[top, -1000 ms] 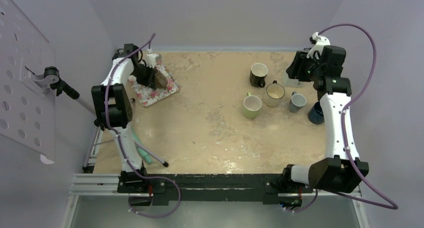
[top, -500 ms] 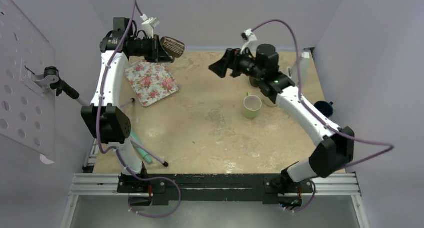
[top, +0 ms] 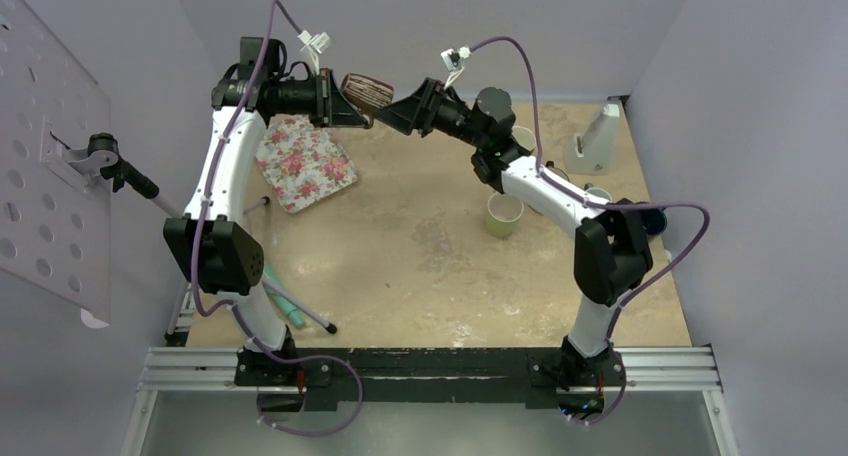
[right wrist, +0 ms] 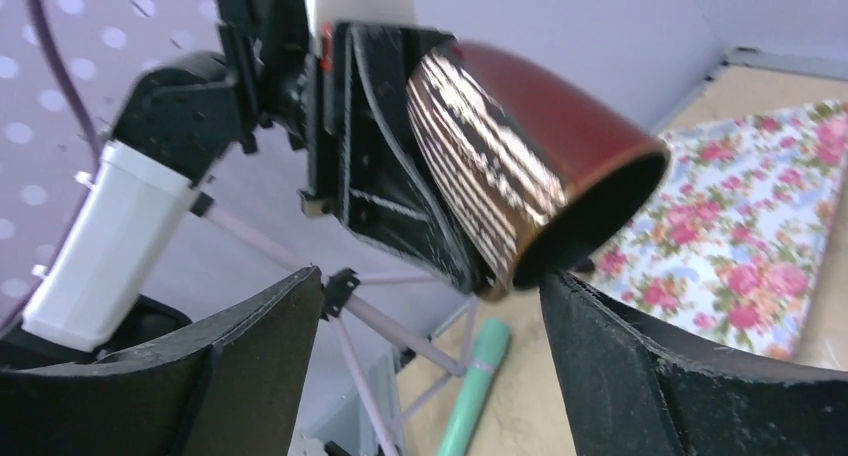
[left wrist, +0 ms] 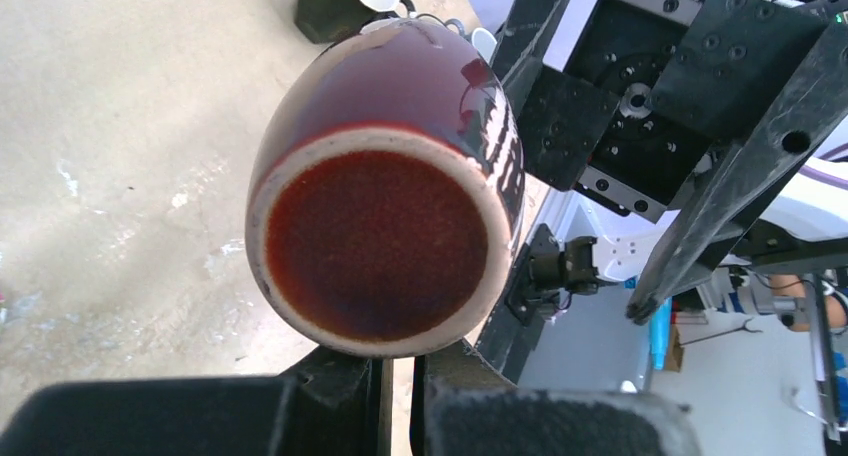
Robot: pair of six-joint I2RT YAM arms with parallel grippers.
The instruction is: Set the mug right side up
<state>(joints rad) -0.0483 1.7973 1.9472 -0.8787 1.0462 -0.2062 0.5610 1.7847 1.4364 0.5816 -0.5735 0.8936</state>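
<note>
The mug [top: 367, 91] is dark red-brown with a striped band, held in the air on its side over the table's far left. My left gripper [top: 340, 104] is shut on it. The left wrist view shows the mug's unglazed base [left wrist: 375, 241] just above the closed left gripper [left wrist: 400, 361]. My right gripper [top: 392, 111] is open and points at the mug from the right. In the right wrist view the mug [right wrist: 540, 166] hangs just beyond the open right gripper [right wrist: 430, 356], its dark mouth close to the right-hand finger [right wrist: 640, 376].
A floral mat [top: 305, 163] lies under the raised mug. A green mug [top: 504, 214] stands upright mid-table, with more mugs partly hidden behind the right arm. A white stand [top: 598, 136] sits far right. A teal tube [top: 283, 306] and a tripod leg lie near left.
My left arm lifted the mug off the floral mat and high into the air. My right arm swung from the far right across to the mug, and its jaws opened wide.
</note>
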